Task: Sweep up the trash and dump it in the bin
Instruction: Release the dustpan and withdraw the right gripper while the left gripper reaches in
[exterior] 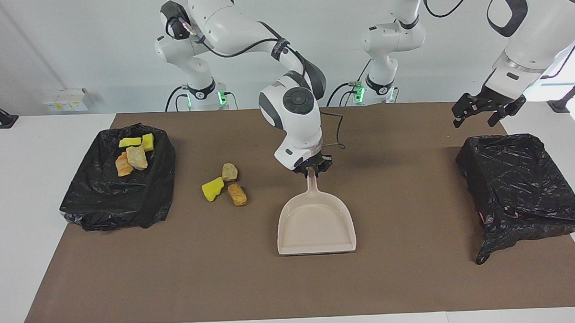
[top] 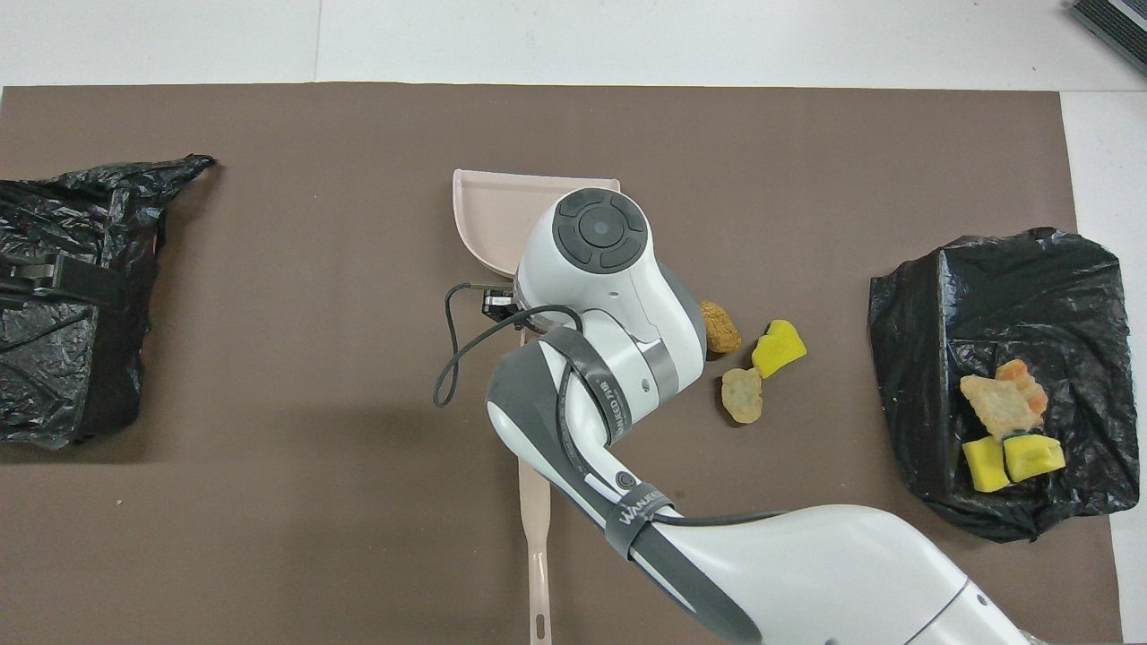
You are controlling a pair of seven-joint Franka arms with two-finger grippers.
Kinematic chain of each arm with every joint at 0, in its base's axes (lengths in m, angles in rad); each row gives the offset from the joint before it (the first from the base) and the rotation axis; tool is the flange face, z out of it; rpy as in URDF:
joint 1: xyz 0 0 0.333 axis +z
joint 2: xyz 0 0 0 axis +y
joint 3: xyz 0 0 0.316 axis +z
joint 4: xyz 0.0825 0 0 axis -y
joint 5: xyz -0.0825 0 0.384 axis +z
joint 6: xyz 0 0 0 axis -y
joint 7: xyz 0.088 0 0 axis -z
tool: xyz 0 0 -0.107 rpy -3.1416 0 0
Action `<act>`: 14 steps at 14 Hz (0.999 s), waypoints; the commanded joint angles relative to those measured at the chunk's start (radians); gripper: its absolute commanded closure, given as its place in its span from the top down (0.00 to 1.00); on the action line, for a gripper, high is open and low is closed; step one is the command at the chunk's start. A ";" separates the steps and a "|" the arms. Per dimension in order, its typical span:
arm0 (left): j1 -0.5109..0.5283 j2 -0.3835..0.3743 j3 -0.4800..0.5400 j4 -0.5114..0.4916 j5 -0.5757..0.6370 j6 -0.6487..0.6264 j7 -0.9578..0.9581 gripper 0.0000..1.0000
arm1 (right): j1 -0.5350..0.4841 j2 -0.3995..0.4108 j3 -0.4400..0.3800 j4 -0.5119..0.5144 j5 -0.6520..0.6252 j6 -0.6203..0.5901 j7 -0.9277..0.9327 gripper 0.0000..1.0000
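Three trash pieces lie on the brown mat: a yellow sponge (exterior: 212,189) (top: 778,348), a tan lump (exterior: 229,172) (top: 743,394) and a brown lump (exterior: 237,194) (top: 720,327). Several more pieces (exterior: 134,152) (top: 1004,421) lie in the black-bagged bin (exterior: 102,201) (top: 1030,296) at the right arm's end. The beige dustpan (exterior: 316,225) (top: 502,210) is held empty above the mat beside the three pieces, toward the left arm's end. My right gripper (exterior: 311,170) is shut on its handle. My left gripper (exterior: 475,121) (top: 54,273) is open and empty, up over a second black-bagged bin (exterior: 518,182) (top: 72,358).
A long beige handle (top: 535,537) runs from under the right arm toward the robots' edge, in line with the pan. A black cable (exterior: 336,131) (top: 448,358) hangs from the right wrist. White table borders the mat (exterior: 416,281).
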 commanded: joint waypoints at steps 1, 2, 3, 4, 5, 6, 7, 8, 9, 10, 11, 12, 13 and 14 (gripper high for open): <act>-0.022 -0.012 -0.003 -0.001 0.005 0.004 -0.002 1.00 | -0.013 0.028 0.005 -0.010 0.020 0.041 -0.010 0.00; -0.025 -0.012 -0.002 -0.010 0.005 0.004 -0.002 1.00 | -0.008 0.038 0.005 -0.010 0.022 0.054 -0.010 0.04; -0.026 -0.015 -0.003 -0.013 0.005 0.004 0.004 1.00 | -0.007 0.038 0.005 -0.011 0.025 0.055 -0.012 0.27; -0.032 -0.015 -0.003 -0.016 0.005 0.004 0.007 1.00 | -0.005 0.038 0.005 -0.011 0.023 0.054 -0.015 0.50; -0.055 -0.010 -0.003 -0.027 0.005 0.012 0.007 1.00 | -0.003 0.038 0.007 -0.011 0.019 0.052 -0.035 0.87; -0.063 -0.007 -0.002 -0.042 0.005 0.044 0.007 1.00 | -0.002 0.036 0.005 -0.008 0.011 0.048 -0.068 1.00; -0.065 -0.012 -0.003 -0.066 0.005 0.094 -0.005 1.00 | 0.001 0.035 0.005 -0.008 0.011 0.048 -0.069 1.00; -0.075 0.002 -0.002 -0.077 0.005 0.133 -0.014 1.00 | 0.004 0.027 0.005 -0.008 0.011 0.040 -0.070 1.00; -0.086 0.014 -0.002 -0.080 0.005 0.153 -0.028 1.00 | 0.001 0.019 0.005 -0.011 0.011 0.029 -0.072 1.00; -0.092 0.030 -0.002 -0.079 0.005 0.165 -0.040 1.00 | -0.005 0.004 0.005 -0.014 0.014 -0.013 -0.075 1.00; -0.104 0.037 -0.002 -0.079 0.005 0.175 -0.045 1.00 | -0.011 -0.010 0.005 -0.010 0.024 -0.068 -0.078 1.00; -0.126 0.060 -0.002 -0.087 0.007 0.181 -0.045 1.00 | -0.013 -0.039 0.007 -0.016 0.025 -0.119 -0.078 1.00; -0.135 0.076 -0.002 -0.088 0.007 0.190 -0.045 1.00 | 0.001 -0.069 0.005 -0.019 0.011 -0.177 -0.078 1.00; -0.141 0.086 -0.002 -0.091 0.007 0.217 -0.047 1.00 | 0.010 -0.108 0.007 -0.040 0.011 -0.217 -0.076 1.00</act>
